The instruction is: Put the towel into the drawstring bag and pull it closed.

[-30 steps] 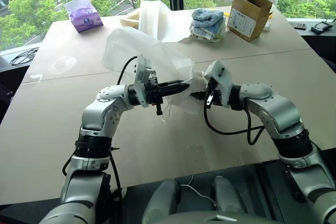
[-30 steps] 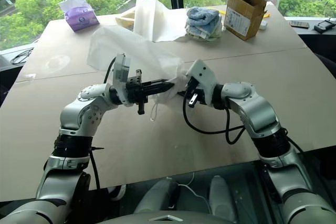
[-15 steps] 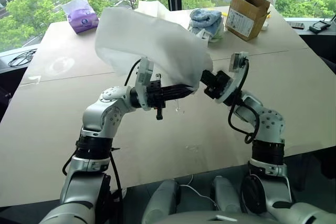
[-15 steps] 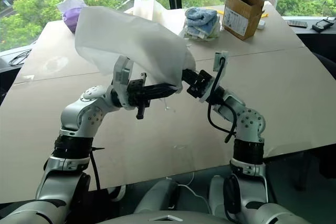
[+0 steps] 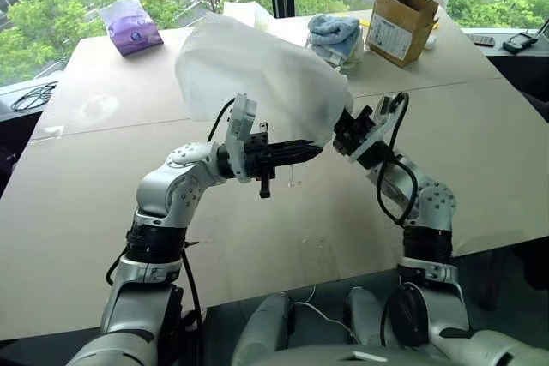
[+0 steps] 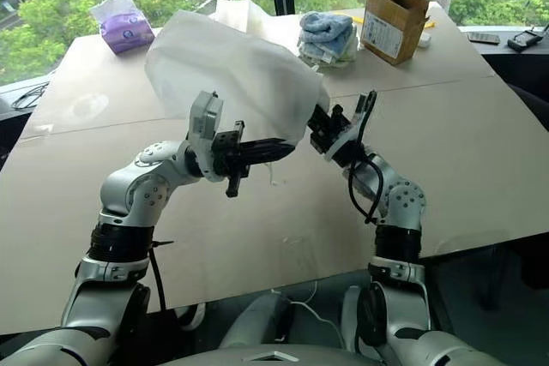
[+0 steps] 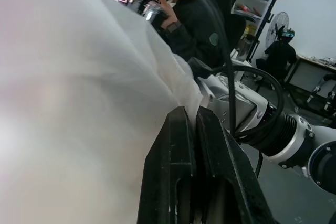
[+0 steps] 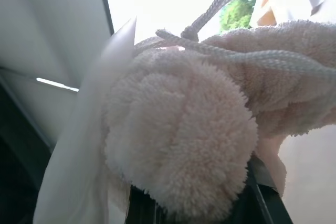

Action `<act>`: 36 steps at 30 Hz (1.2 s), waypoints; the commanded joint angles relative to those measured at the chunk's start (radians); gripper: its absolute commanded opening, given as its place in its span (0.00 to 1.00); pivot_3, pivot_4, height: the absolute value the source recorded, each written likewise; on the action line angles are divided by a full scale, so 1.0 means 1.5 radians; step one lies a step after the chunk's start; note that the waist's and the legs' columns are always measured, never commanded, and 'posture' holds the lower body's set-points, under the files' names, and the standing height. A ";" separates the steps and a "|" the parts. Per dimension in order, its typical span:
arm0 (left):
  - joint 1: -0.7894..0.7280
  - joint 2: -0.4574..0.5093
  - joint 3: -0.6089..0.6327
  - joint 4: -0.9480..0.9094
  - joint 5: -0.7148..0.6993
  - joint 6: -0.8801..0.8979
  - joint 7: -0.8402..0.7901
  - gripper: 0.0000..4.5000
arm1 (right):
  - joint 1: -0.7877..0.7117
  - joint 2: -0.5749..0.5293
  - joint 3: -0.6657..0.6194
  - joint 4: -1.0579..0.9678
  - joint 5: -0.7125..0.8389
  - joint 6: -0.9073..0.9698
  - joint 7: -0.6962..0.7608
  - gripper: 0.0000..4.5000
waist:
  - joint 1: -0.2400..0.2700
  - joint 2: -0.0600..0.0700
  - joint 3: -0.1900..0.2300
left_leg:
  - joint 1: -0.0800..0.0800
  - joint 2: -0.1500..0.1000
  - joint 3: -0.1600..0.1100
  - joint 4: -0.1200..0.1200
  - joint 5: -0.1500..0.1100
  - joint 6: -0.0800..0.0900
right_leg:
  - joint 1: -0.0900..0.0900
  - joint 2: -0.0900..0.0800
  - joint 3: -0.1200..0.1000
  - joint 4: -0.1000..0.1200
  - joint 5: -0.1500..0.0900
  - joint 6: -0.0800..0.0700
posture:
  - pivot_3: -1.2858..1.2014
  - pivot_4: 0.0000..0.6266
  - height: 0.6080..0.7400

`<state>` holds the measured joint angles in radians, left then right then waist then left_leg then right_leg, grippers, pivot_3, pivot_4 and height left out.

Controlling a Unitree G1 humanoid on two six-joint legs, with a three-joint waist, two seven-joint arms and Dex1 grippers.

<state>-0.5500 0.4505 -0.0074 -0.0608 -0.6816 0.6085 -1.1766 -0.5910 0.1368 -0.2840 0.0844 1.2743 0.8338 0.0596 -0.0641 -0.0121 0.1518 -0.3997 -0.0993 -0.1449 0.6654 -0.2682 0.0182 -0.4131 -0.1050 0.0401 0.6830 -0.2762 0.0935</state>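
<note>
Broad tan table (image 5: 77, 203), bare across most of its near half, with clutter ranged along the far edge by the window. Lifted clear above its middle, the drawstring bag (image 5: 257, 75), billowed into a pale semi-sheer dome and held up from below at its lower edge by both arms. Under that edge on the left, the left gripper (image 5: 310, 149), reaching level toward the right, black fingers pressed together on a fold of the bag's fabric (the left wrist view has white cloth running straight down between the two closed fingers (image 7: 176, 145)). A thin white cord (image 5: 292, 179) dangling just beneath those tips. On the right, the right gripper (image 5: 343, 123), angled up and leftward into the bag's lower corner, nearly closed on the towel (image 8: 178, 145): cream terry bunched in a thick roll right at the fingers in the right wrist view, with a white braided cord (image 8: 247, 56) crossing over it and sheer bag fabric alongside. Hard to tell whether bag fabric is caught in that grip too.

Along the far edge, from right to left: an open cardboard box (image 5: 401, 25), a stack of light-blue folded towels (image 5: 337, 33), a stiff white folded sheet (image 5: 244, 13) partly hidden behind the bag, and a purple tissue pack (image 5: 131, 25).
</note>
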 commanded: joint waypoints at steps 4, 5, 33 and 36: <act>-0.059 -0.036 0.032 0.030 -0.019 -0.012 0.039 0.00 | -0.016 -0.105 0.303 -0.099 -0.403 -0.182 0.104 0.01 | -0.005 0.000 0.000 | 0.000 0.000 0.000 0.000 0.000 0.000 | -0.001 0.000 0.000 0.002 0.000 0.000 | 0.52 0.24 1.00; -0.068 -0.042 0.039 0.041 -0.020 -0.014 0.047 0.00 | -0.012 -0.134 0.348 -0.103 -0.472 -0.229 0.123 0.01 | -0.004 0.000 0.000 | 0.000 0.000 0.000 0.000 0.000 0.000 | -0.001 0.000 0.000 0.002 0.000 0.000 | 0.52 0.24 1.00; -0.117 -0.050 0.082 0.115 -0.005 -0.051 0.046 0.00 | 0.061 -0.088 0.175 -0.177 -0.223 -0.049 0.180 0.01 | 0.002 0.000 0.000 | 0.000 0.000 0.000 0.001 0.000 -0.001 | 0.000 0.000 0.001 0.003 0.000 0.000 | 0.52 0.24 1.00; -0.114 -0.050 0.079 0.109 -0.008 -0.047 0.041 0.00 | 0.055 -0.113 0.225 -0.184 -0.311 -0.080 0.193 0.01 | 0.003 0.000 0.000 | 0.000 0.000 0.000 0.001 0.000 -0.001 | 0.000 0.000 0.000 0.003 0.000 0.000 | 0.52 0.24 1.00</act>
<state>-0.7178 0.3742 0.1083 0.1275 -0.6731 0.5423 -1.1073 -0.4849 -0.0290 0.0182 -0.1425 0.8575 0.7490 0.3318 -0.0591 -0.0124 0.1515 -0.3992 -0.0999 -0.1454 0.6673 -0.2675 0.0170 -0.4136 -0.1049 0.0405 0.6878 -0.2763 0.0935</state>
